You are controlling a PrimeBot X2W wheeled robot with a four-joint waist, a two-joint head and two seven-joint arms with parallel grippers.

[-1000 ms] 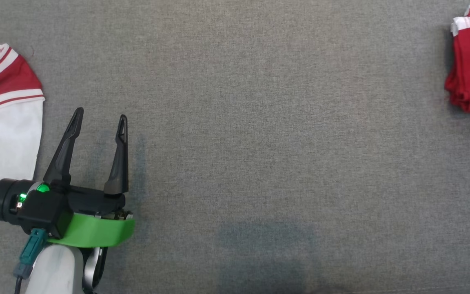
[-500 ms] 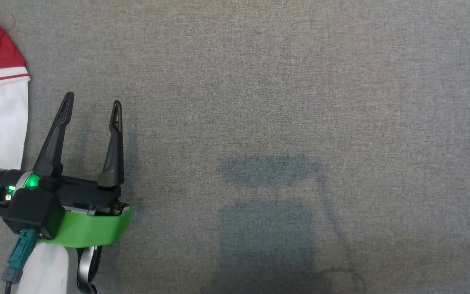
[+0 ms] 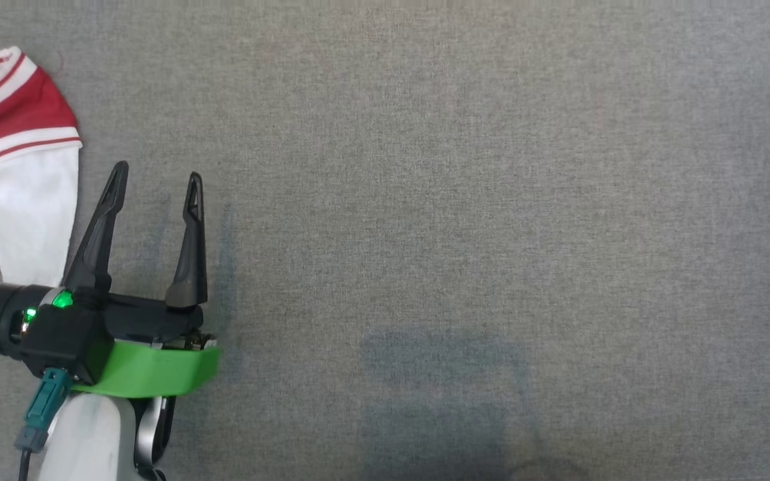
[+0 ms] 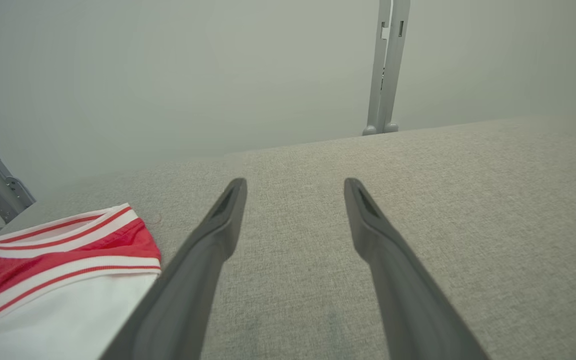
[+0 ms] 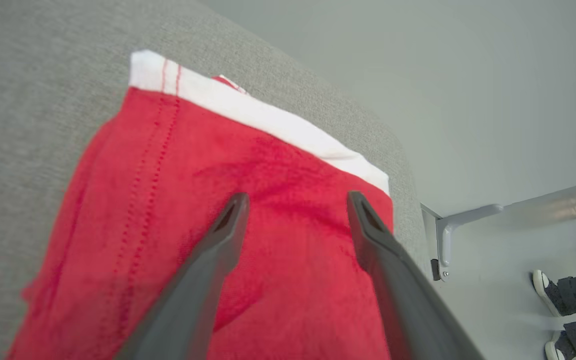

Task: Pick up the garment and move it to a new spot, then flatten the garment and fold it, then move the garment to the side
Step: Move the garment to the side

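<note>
Above the folded red garment, the right gripper spreads its fingers, though whether they touch the cloth I cannot tell. The garment lies by the grey table's edge, its near end cut off. Beside a red-and-white shirt cropped at the frame's left, the left gripper stands spread and empty; a second ago the head view, since swung, caught the garment at its right edge.

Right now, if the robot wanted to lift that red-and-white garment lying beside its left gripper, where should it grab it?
Probably the white panel's free edge, just below the striped band. The red-and-white garment lies flat on the grey cloth surface, and that edge faces the open left gripper, so come in from the gripper's side, low and sideways.
</note>
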